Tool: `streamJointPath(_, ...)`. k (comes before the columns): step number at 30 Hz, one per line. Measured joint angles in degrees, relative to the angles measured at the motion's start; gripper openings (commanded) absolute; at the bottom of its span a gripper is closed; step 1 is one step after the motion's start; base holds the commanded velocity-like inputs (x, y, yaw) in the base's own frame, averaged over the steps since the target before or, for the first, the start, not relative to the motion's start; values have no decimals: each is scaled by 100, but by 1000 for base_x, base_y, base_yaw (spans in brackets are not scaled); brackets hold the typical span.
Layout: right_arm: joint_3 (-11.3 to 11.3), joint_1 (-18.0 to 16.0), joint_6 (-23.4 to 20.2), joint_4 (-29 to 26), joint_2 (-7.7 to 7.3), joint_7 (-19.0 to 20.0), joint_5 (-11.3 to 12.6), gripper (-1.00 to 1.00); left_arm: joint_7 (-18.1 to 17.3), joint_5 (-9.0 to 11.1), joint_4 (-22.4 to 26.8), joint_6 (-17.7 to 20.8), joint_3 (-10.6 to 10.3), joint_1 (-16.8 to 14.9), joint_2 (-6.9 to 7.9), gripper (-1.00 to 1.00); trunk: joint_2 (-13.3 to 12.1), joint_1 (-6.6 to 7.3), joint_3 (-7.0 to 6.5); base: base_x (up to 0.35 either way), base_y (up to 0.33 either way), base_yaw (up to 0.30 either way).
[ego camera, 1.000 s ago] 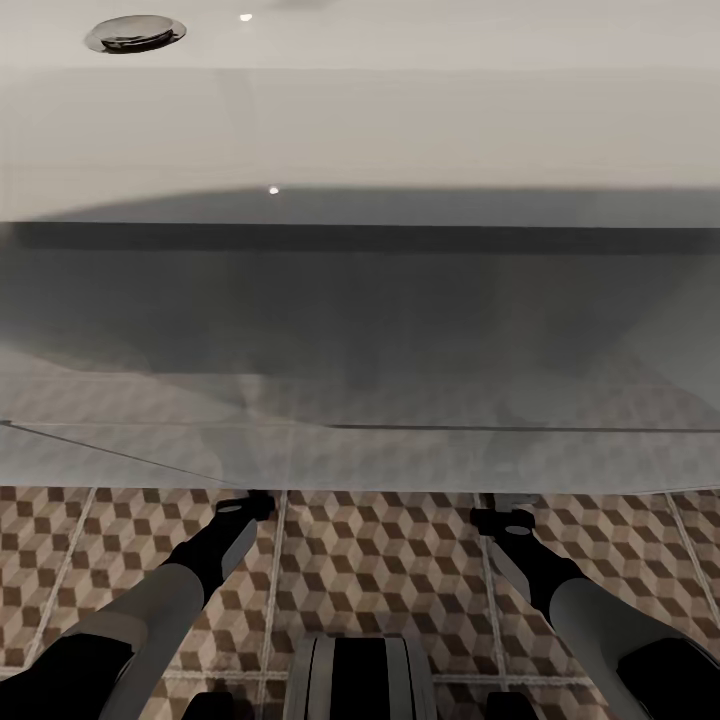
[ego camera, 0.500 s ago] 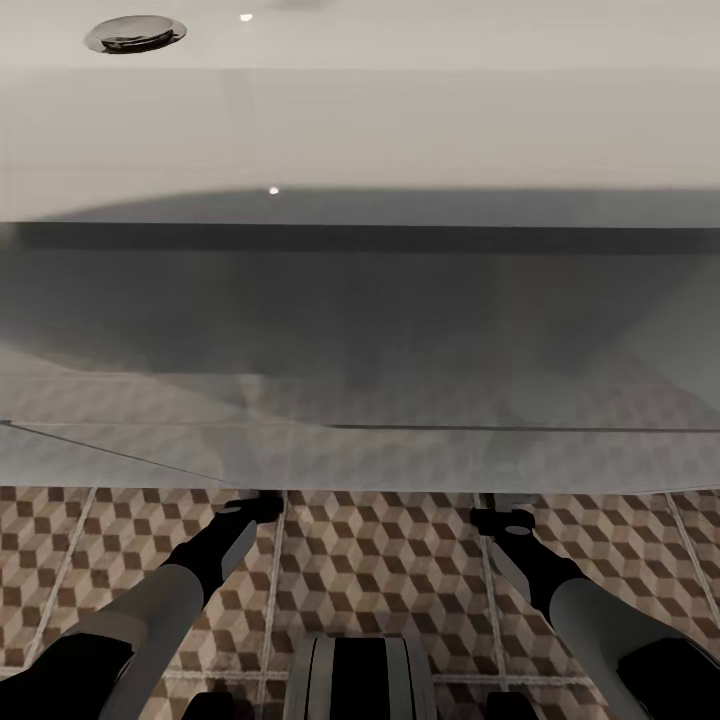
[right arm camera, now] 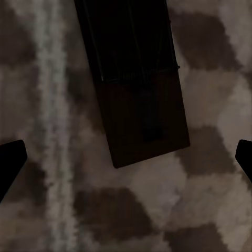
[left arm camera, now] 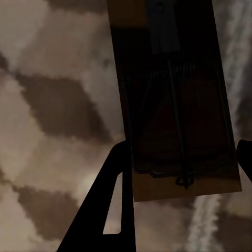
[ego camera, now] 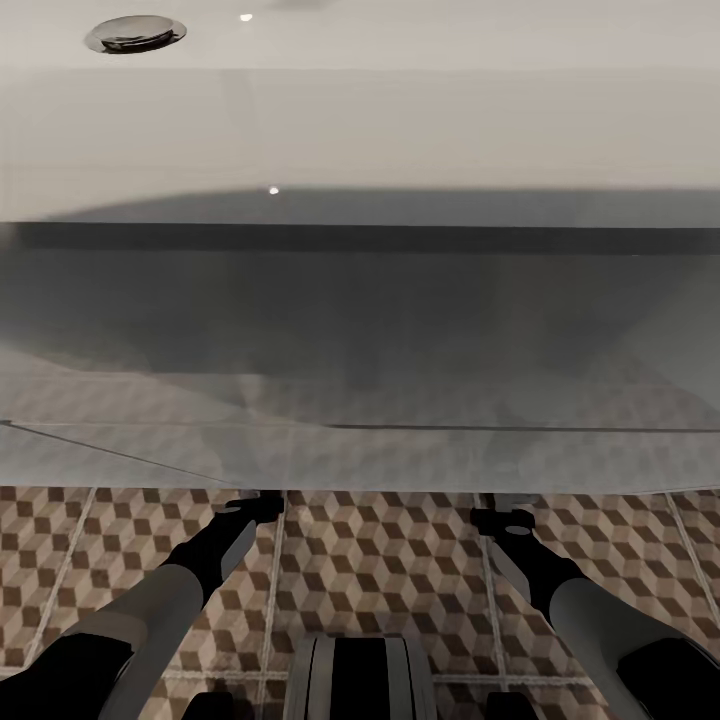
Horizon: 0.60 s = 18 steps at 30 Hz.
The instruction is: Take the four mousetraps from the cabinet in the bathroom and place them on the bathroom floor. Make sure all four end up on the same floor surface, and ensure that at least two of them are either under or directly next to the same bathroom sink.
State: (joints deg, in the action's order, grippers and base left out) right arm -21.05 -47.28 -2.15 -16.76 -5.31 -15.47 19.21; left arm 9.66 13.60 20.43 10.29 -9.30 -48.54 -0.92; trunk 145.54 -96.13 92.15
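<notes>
You are reaching both arms under the white sink (ego camera: 360,130) at twelve o'clock, since traps must end beside it. The left gripper (left arm camera: 181,157) is bracketing a mousetrap (left arm camera: 176,100) with its fingers close at the sides, though real contact is unclear. The right gripper (right arm camera: 126,157) is spread wide, hovering over another trap (right arm camera: 139,89) lying on the tiled floor (right arm camera: 210,210).

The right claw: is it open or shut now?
Open. In the right wrist view its fingertips stand wide apart at both edges, and a mousetrap lies on the tiled floor between them, untouched.
</notes>
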Motion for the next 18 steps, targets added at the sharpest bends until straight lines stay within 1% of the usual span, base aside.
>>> streamJointPath(18,0,0,0,0,0,0,-1,100,-19,14,-4,-34,4,1,-6,-100,0,0,0,0,0,0)
